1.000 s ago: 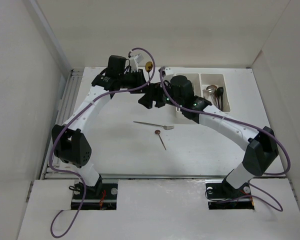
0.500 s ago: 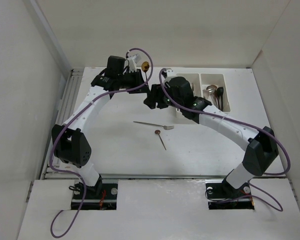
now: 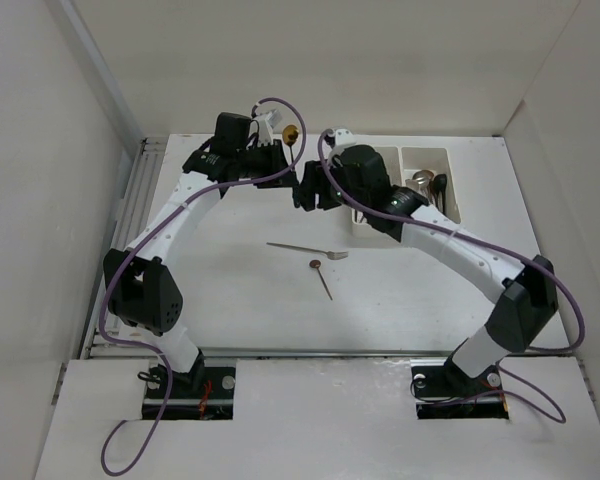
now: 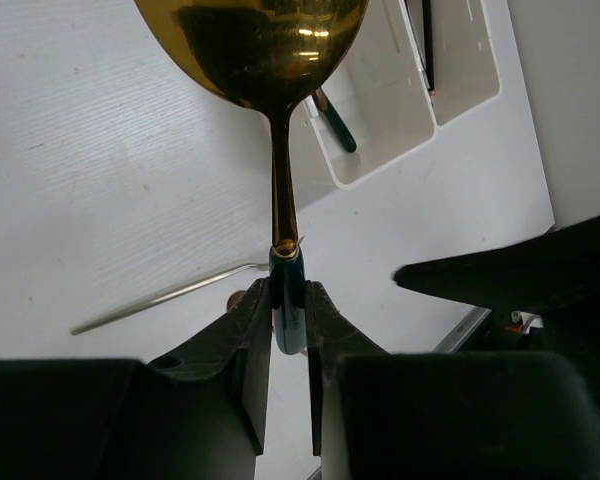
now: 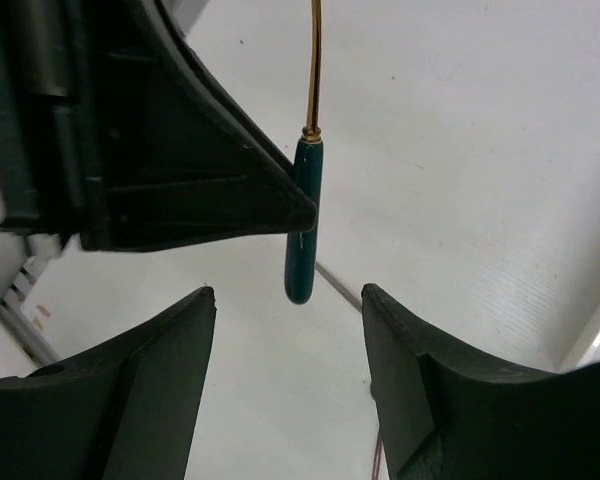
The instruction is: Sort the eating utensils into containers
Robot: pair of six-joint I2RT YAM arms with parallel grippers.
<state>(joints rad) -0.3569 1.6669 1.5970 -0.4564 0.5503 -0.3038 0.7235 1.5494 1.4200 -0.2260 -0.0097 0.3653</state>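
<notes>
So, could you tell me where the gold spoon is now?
Top view: the gold spoon is in the left pincer, far centre, just left of the white bins.

Bright, even light washes the white surface (image 3: 240,300), leaving only faint shadows. Highlights glint on the gold spoon (image 4: 252,45) at 12 o'clock in the left wrist view; the near foreground at 6 o'clock sits dark and soft.

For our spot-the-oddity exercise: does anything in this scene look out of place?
Yes: a silver utensil and a copper-headed utensil lie askew on the table, outside the white bins. Otherwise nothing odd: the left gripper holds a gold spoon aloft.
</notes>
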